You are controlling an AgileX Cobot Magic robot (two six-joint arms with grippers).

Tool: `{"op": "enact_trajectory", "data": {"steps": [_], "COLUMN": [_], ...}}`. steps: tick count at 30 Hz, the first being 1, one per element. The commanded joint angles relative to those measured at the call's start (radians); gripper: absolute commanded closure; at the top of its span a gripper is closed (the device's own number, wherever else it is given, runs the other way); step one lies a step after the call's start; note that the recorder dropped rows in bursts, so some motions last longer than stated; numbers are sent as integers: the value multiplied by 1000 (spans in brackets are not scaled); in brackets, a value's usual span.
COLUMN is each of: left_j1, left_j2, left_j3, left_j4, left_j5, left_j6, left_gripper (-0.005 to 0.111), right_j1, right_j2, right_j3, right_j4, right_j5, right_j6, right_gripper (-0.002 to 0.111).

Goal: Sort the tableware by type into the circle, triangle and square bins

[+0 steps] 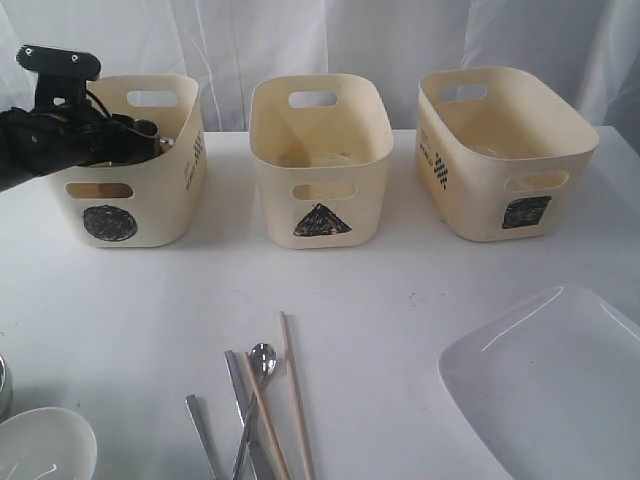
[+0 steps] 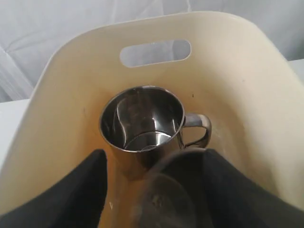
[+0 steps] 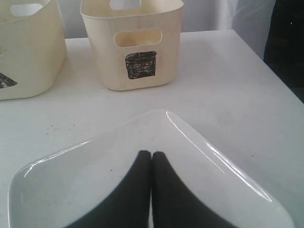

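Observation:
My left gripper (image 1: 150,135) hangs over the circle bin (image 1: 150,205), fingers wide apart. Inside the circle bin (image 2: 247,95) one steel mug (image 2: 142,118) stands upright. A second, blurred steel mug (image 2: 166,199) sits between the fingers of the left gripper (image 2: 154,156), against one finger with a gap to the other. The right gripper (image 3: 152,154) is shut with nothing in it, well above the table. The triangle bin (image 1: 320,160) and the square bin (image 1: 480,190) stand further right. Chopsticks (image 1: 295,390), a spoon (image 1: 262,362) and cutlery (image 1: 205,430) lie at the front.
A white bowl (image 1: 45,445) sits at the front left corner, with a steel rim (image 1: 3,385) just behind it at the edge. The plate (image 1: 560,390) fills the front right. White curtains hang behind the bins.

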Motion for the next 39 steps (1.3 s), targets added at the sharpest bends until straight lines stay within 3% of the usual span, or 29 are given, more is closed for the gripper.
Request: {"op": "enact_trajectory", "data": {"steps": [1, 9, 11, 14, 20, 25, 27, 29, 34, 39], "left_j1": [1, 1, 1, 1, 1, 1, 1, 1, 1, 1], "left_j2": [-30, -163, -225, -327, -465, -464, -460, -460, -464, -457], "left_j3": [-3, -3, -3, -3, -1, -1, 3, 23, 100, 201], "left_j4": [0, 17, -7, -19, 97, 276, 320, 333, 363, 346], "left_j5": [29, 100, 181, 414, 999, 1490, 1637, 1700, 1658, 1528], "left_j6": [-9, -5, -5, -2, -1, -9, -88, -181, -244, -244], "left_gripper": [44, 44, 45, 56, 107, 107, 107, 107, 106, 85], "right_j1": [-6, -6, -6, -6, -6, -6, -6, -6, -6, -6], "right_j2": [-7, -7, -7, -7, -7, -7, -7, -7, -7, -7], "right_j3": [1, 1, 1, 1, 1, 1, 1, 1, 1, 1], "right_j4": [0, 0, 0, 0, 0, 0, 0, 0, 0, 0], "right_j5": [-13, -13, -13, -13, -13, -13, -13, -13, -13, -13], "right_j6": [1, 1, 1, 1, 1, 1, 1, 1, 1, 1], "right_gripper": [108, 108, 108, 108, 108, 108, 108, 108, 108, 108]}}
